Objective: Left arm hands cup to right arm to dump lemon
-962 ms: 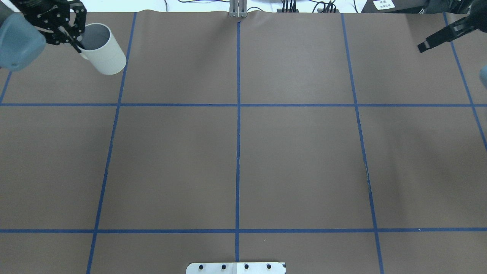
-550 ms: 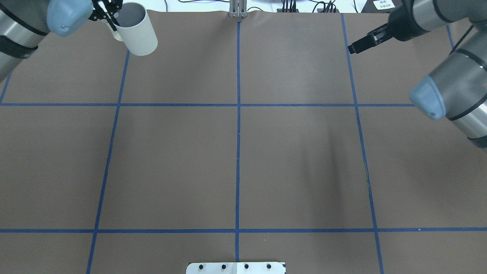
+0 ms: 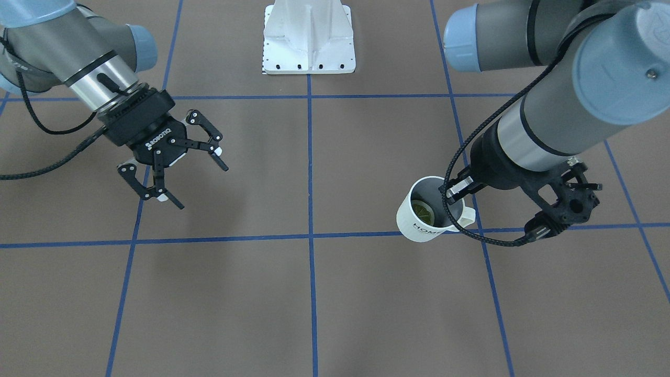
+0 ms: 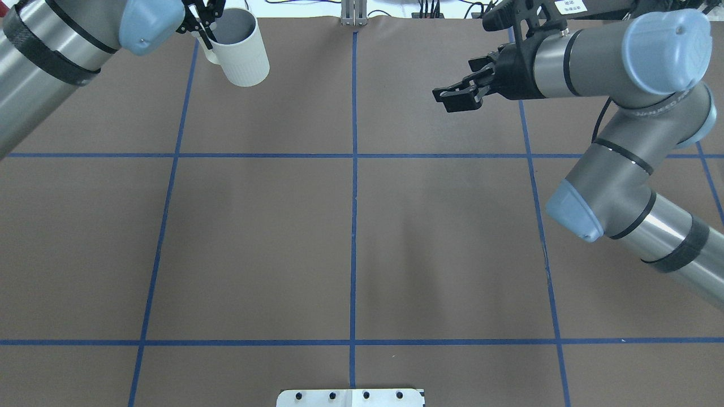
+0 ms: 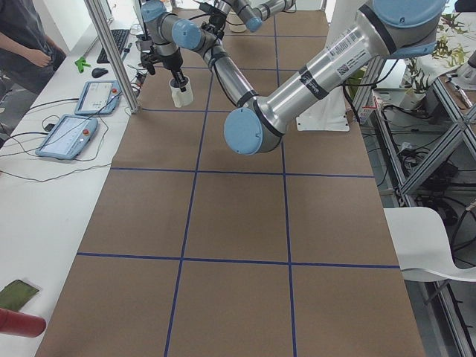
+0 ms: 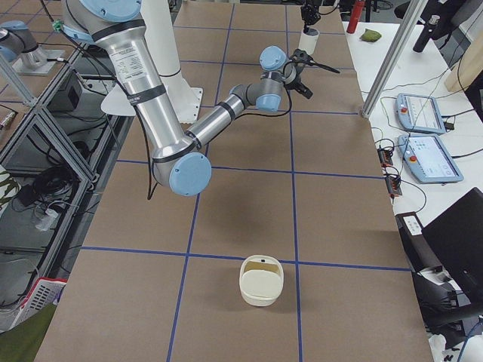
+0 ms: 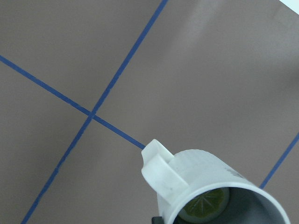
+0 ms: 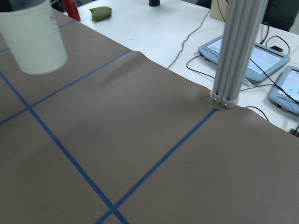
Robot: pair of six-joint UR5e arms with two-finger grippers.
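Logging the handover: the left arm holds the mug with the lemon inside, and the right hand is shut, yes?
No: the right hand is open, spread wide, as the front-facing view shows. The left arm does hold the mug with the lemon inside.

— The cup (image 3: 419,226)?
— Matt off-white, ceramic or plastic, I cannot tell. It is finely ribbed low on its outer wall and smooth dark grey inside. The lemon (image 7: 205,206) in it looks faintly glossy.
— And the right gripper (image 3: 203,187)?
— Matt black, hard-looking. The right arm (image 3: 63,42) behind it is satin grey metal with smooth pale-blue caps. A woven black cable (image 3: 52,162) hangs from its wrist.
— Beneath it?
— The table cover (image 4: 254,237): matt brown paper, lightly creased, crossed by smooth blue tape (image 4: 353,226).
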